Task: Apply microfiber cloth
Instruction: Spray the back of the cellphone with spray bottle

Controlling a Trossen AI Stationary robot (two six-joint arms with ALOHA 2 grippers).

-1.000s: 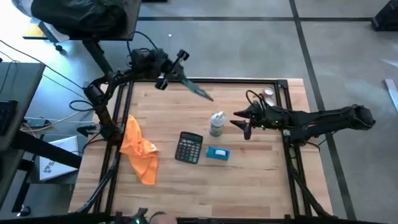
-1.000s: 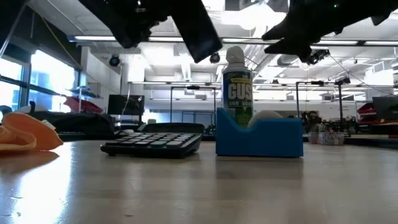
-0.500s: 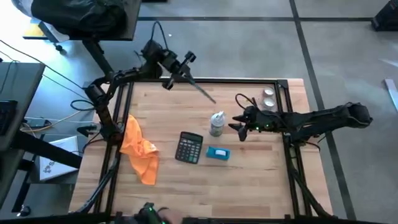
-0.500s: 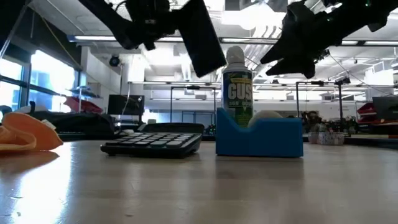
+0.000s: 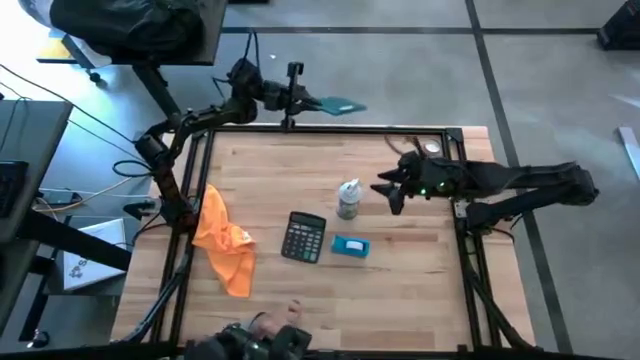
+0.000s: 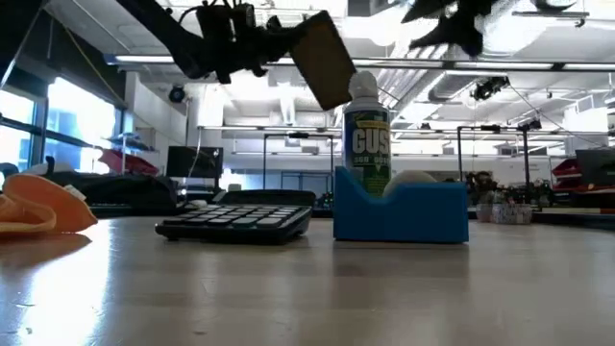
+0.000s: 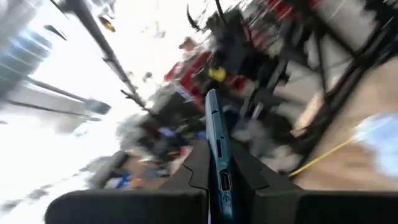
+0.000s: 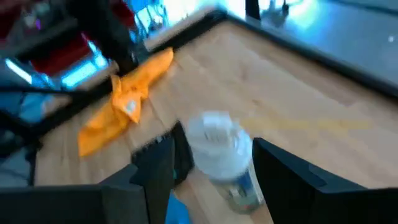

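Note:
The orange microfiber cloth [image 5: 222,240] lies crumpled on the table near its left edge, also seen in the low view [image 6: 38,207] and the right wrist view [image 8: 124,99]; no gripper touches it. My left gripper [image 5: 290,95] is raised over the table's far edge, shut on a flat teal slab [image 5: 335,103]. My right gripper [image 5: 385,190] hovers open, high in the low view [image 6: 452,24], just right of the spray can [image 5: 348,198]. In the right wrist view the can [image 8: 224,155] shows between its fingers but apart from them. My left gripper pinches one end of the teal slab [image 7: 219,177] between its two fingers, one finger [image 7: 193,168] on each flat face. The fingers come in about level from the table's left, along the slab. The slab juts out past them toward the right, lifted clear and tilted [image 6: 322,58].
A black calculator [image 5: 304,237] and a small blue box [image 5: 349,246] lie at mid-table, near the can. Two small round things [image 5: 432,148] sit at the far right corner. Bare wood lies between the cloth and the calculator and along the near edge.
My left gripper has risen and drawn back toward the table's far edge, turning so the teal slab, earlier slanting down over the table, now points right beyond the far edge. My right gripper has lifted higher and shifted slightly toward the far edge.

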